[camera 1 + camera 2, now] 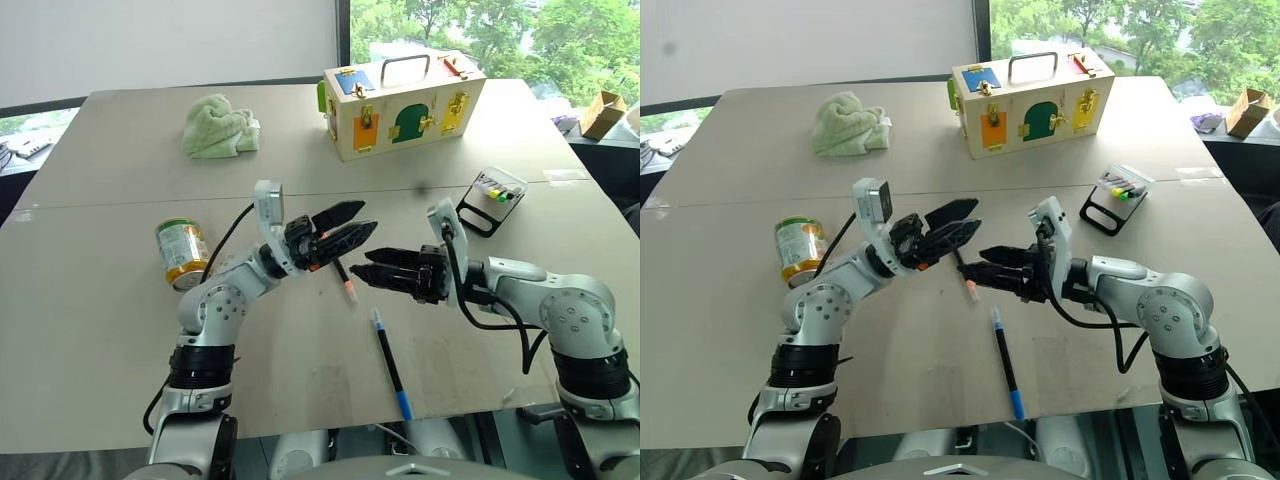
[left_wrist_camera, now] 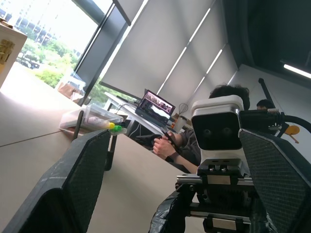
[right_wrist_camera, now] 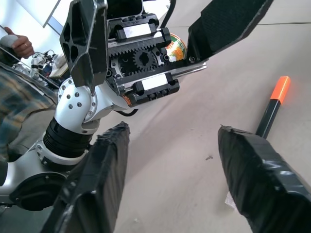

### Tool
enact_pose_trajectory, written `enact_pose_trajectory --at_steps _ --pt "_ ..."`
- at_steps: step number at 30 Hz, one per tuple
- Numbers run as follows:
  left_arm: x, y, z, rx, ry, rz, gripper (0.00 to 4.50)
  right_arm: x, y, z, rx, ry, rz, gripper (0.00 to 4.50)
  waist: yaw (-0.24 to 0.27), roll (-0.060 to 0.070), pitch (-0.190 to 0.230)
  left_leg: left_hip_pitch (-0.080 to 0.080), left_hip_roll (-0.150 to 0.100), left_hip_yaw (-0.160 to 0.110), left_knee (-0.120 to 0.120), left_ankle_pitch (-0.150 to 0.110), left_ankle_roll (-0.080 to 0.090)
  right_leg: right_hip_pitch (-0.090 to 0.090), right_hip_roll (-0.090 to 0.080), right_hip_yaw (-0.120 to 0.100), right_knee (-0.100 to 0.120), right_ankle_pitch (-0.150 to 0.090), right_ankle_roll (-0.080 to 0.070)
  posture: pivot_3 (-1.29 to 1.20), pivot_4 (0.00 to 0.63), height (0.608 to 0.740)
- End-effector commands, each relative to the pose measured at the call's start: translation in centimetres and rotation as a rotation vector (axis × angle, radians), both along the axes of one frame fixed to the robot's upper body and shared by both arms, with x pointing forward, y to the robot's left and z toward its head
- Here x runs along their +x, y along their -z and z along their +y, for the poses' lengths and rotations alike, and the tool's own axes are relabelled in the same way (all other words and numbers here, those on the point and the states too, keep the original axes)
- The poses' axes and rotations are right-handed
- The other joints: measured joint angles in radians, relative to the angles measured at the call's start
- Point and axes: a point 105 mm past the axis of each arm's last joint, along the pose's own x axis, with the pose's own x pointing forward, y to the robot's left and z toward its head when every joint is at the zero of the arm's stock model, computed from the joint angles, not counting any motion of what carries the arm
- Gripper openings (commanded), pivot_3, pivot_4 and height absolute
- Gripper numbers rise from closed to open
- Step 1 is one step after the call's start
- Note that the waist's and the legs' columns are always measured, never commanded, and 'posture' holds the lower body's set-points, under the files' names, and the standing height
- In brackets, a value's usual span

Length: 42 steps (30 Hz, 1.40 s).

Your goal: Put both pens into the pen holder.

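Note:
Both pens lie flat on the table. The orange-capped pen [image 1: 346, 281] rests just below my two grippers, touching neither; the right wrist view shows it on the table surface [image 3: 272, 106]. The pen with blue ends [image 1: 390, 364] lies nearer the front edge. My left gripper [image 1: 366, 218] hangs open above the table, pointing right, nothing between its fingers. Facing it tip to tip, my right gripper [image 1: 360, 262] points left, also open and empty. The pen holder [image 1: 492, 195], a black-framed tray with a clear top, stands at the far right, and the left wrist view shows it too [image 2: 92, 121].
A wooden latch box [image 1: 400, 105] with a handle stands at the back. A green towel [image 1: 220, 125] lies at the back left, a can [image 1: 182, 252] on its side at the left. A seated person [image 2: 194, 141] is beyond the table's right side.

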Motion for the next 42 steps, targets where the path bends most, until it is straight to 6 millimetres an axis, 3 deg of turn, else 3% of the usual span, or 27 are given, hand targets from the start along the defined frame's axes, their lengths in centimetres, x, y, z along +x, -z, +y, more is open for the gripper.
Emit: enact_pose_trajectory --at_steps 1,2,6,10,16,20,24,28,33,38,42 --pt "0.1 -0.4 0.5 0.002 -0.027 -0.033 4.5 0.1 0.1 -0.5 -0.036 0.011 -0.025 2.91 0.0 0.0 0.0 0.0 0.0 0.0 0.0 0.0 0.0 0.0 0.0 0.0 0.0 0.0 0.0 0.0 0.15 0.74" --pt "0.1 -0.4 0.5 0.003 -0.029 -0.033 4.5 -0.1 0.3 -0.7 -0.055 -0.001 -0.027 2.91 0.0 0.0 0.0 0.0 0.0 0.0 0.0 0.0 0.0 0.0 0.0 0.0 0.0 0.0 0.0 0.0 0.15 0.74" --pt "-0.2 -0.4 0.8 0.029 -0.034 -0.047 4.5 -0.1 2.6 -2.6 -0.256 0.041 -0.038 4.46 0.003 0.0 0.0 0.0 -0.001 0.0 0.0 0.0 0.0 0.0 0.0 0.0 0.0 0.0 0.0 0.0 0.15 0.74" --pt "-1.4 0.7 2.3 0.224 -0.017 -0.13 4.5 -2.2 4.0 -3.5 -0.405 -0.029 -0.097 4.46 -0.001 0.0 0.0 0.0 -0.001 0.0 0.0 0.0 0.0 0.0 0.0 0.0 0.0 0.0 0.0 0.0 0.15 0.74" --pt "-3.6 3.4 5.4 0.558 0.04 -0.152 4.5 -3.8 2.9 -3.9 -0.312 -0.048 -0.203 4.46 0.0 0.001 0.001 0.0 0.0 -0.001 -0.001 0.0 0.0 0.0 0.0 0.0 0.0 0.0 0.0 0.0 0.15 0.74" --pt "-4.3 4.9 7.1 0.735 0.006 -0.164 4.5 -4.7 4.6 -4.6 -0.448 -0.07 -0.273 4.46 0.008 0.001 0.001 0.0 -0.001 -0.001 0.0 -0.001 0.001 0.0 -0.002 0.0 -0.001 0.0 0.0 0.0 0.15 0.74" --pt "-7.0 3.7 6.8 0.682 0.117 -0.14 4.5 -5.6 5.7 -4.4 -0.476 -0.118 -0.407 4.46 0.009 0.002 0.002 0.0 -0.001 -0.002 0.0 -0.001 0.0 0.0 -0.002 -0.001 -0.001 0.0 0.0 0.0 0.15 0.74" --pt "-8.9 4.2 6.8 0.75 0.212 -0.122 4.5 -5.3 6.4 -4.5 -0.449 -0.108 -0.404 4.46 0.005 0.002 0.002 0.001 -0.001 -0.002 0.0 0.0 0.0 0.0 -0.002 -0.001 0.0 0.0 0.0 0.0 0.15 0.74" --pt "-9.1 4.2 6.3 0.766 0.229 -0.148 4.5 -6.2 7.1 -4.9 -0.47 -0.212 -0.41 4.46 0.01 0.003 0.002 0.001 -0.001 -0.002 0.0 0.0 0.0 0.001 -0.002 -0.001 0.0 0.0 0.0 0.0 0.15 0.74" --pt "-9.6 4.1 5.9 0.751 0.234 -0.144 4.5 -5.7 7.7 -8.6 -0.579 -0.264 -0.459 4.46 0.021 0.003 0.002 0.001 -0.002 -0.002 0.001 0.0 0.0 0.001 -0.002 -0.001 0.0 0.0 0.0 0.0 0.15 0.74" --pt "-9.8 4.4 5.7 0.734 0.225 -0.13 4.5 -6.6 9.4 -8.2 -0.633 -0.37 -0.58 4.46 0.022 0.003 0.002 0.001 -0.001 -0.002 0.001 0.0 0.0 0.001 0.0 -0.001 0.0 0.0 0.0 0.0 0.15 0.74"
